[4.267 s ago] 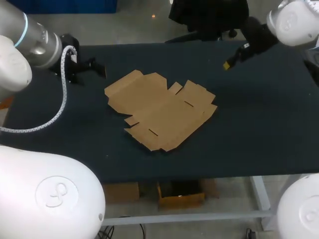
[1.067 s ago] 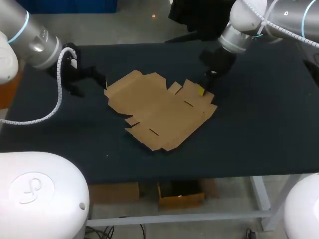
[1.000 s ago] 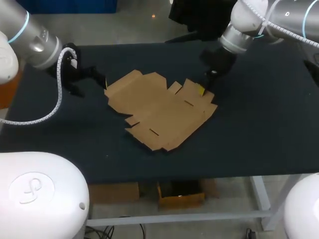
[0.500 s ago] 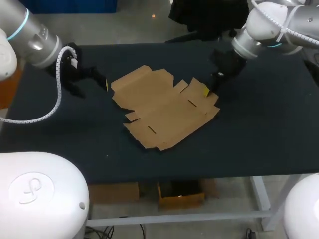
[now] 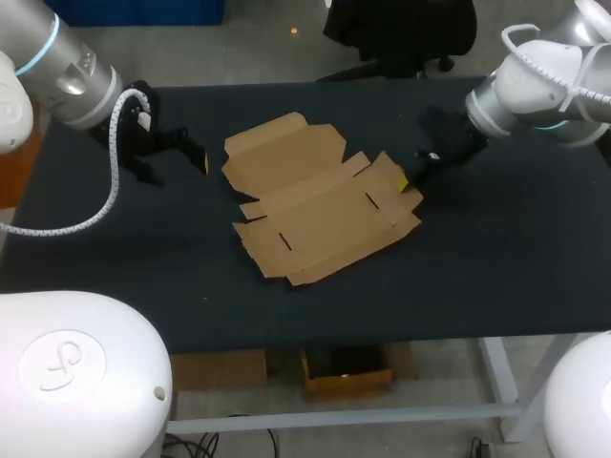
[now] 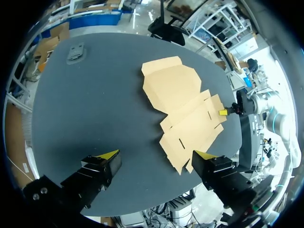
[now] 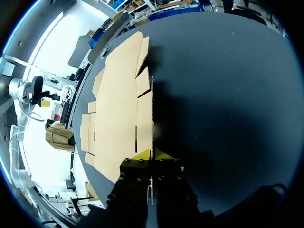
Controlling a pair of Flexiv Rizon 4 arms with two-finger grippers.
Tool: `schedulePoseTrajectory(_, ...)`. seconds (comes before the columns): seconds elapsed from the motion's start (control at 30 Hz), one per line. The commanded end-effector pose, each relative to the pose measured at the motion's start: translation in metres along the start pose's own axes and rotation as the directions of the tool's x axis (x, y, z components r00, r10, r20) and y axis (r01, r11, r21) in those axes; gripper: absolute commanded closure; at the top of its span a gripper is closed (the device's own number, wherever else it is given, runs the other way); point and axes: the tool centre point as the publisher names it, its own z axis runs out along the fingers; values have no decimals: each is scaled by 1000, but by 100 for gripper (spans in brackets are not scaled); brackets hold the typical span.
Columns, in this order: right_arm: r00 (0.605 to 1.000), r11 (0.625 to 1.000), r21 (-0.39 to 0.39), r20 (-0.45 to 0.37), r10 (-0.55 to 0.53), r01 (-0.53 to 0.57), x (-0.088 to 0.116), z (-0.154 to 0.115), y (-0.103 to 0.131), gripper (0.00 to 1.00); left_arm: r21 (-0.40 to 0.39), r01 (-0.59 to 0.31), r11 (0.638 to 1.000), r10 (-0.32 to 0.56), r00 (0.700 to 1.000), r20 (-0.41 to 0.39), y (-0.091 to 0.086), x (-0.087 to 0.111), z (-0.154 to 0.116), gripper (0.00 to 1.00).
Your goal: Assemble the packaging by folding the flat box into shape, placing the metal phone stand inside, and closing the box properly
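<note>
Mid-table: flat box [image 5: 315, 205], its right flap edge pinched between the closed tips of the right gripper [image 7: 152, 154] and seemingly lifted slightly off the table [image 5: 496, 248]. Well to the left of the cardboard, left gripper [image 6: 156, 154] wide open and empty. Best to swing the flap slowly about its crease, pressing the base panel down against sliding.

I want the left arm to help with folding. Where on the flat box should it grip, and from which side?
Probably the large end panel of the flat box, at its free edge facing the left gripper, coming in low from that side. The box lies flat, so only an edge offers grip, and the right gripper pinches the opposite flap.
</note>
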Motion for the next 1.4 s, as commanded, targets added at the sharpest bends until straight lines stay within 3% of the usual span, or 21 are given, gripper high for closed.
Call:
schedulePoseTrajectory(0.03, 1000, 996, -84, -5, 0, 0, 1, -1, -5, 100, -1, -1, 1000, 1, 1000, 7, 1, 1, 0, 0)
schedulePoseTrajectory(0.67, 997, 996, -51, -33, 68, -70, 15, -10, -7, 100, -7, -6, 1000, 6, 1000, -2, 2, 3, 2, 0)
schedulePoseTrajectory(0.97, 986, 984, -94, -72, 148, -155, 13, -7, -19, 100, -11, -5, 1000, 5, 1000, 1, 3, 3, 3, 0)
schedulePoseTrajectory(1.4, 970, 967, -116, -119, 214, -227, 34, -8, -38, 100, -14, -8, 1000, 8, 1000, -3, 4, 5, 4, 0)
